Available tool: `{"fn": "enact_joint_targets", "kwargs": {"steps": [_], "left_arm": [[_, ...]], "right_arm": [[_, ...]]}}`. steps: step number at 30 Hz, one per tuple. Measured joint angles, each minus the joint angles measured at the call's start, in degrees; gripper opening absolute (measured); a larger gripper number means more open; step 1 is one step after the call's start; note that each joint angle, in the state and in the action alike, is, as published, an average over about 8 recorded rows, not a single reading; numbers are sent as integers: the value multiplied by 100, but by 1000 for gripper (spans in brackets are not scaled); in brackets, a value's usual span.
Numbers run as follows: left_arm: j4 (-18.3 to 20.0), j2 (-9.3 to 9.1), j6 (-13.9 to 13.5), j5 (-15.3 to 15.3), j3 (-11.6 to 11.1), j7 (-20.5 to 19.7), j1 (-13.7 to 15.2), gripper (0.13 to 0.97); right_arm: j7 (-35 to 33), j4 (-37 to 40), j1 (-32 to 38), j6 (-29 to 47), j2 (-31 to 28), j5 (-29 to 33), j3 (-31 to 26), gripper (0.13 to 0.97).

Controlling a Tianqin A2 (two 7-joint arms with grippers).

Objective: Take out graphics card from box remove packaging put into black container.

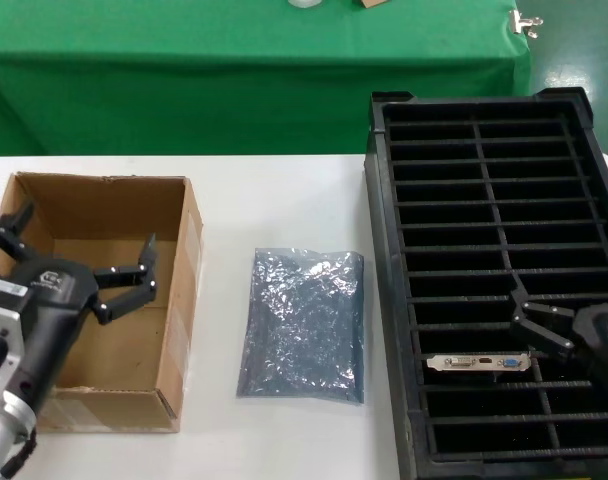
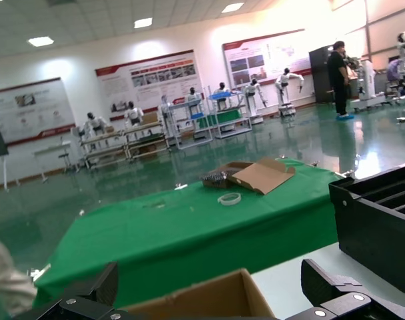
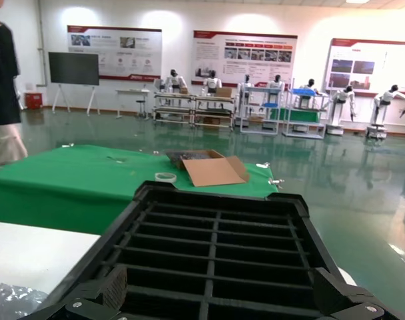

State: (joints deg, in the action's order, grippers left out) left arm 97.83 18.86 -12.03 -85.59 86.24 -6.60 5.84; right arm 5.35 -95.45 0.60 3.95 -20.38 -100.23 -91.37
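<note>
With the graphics card seated in the black container, the right gripper, jaws spread, is best lifted straight up.

The graphics card is being kept in a slot of the black container, the right gripper being held open at its two o'clock.

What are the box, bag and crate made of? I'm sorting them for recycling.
Box: brown corrugated cardboard, matte, with clear tape on its side. Bag: thin grey-silver plastic film, crinkled and glinting, probably anti-static. Crate: black moulded plastic by the look, matte, with thin slot partitions.
</note>
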Motion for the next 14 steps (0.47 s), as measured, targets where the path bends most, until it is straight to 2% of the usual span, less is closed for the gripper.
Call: {"fn": "enact_joint_targets", "kwargs": {"steps": [11, 14], "left_arm": [[-257, -70, 502, -732, 227, 276, -244, 966], [-292, -79, 569, -830, 257, 313, -276, 966]], "right_arm": [[-224, 158, -25, -165, 133, -121, -13, 966], [-253, 179, -28, -187, 151, -137, -14, 966]]}}
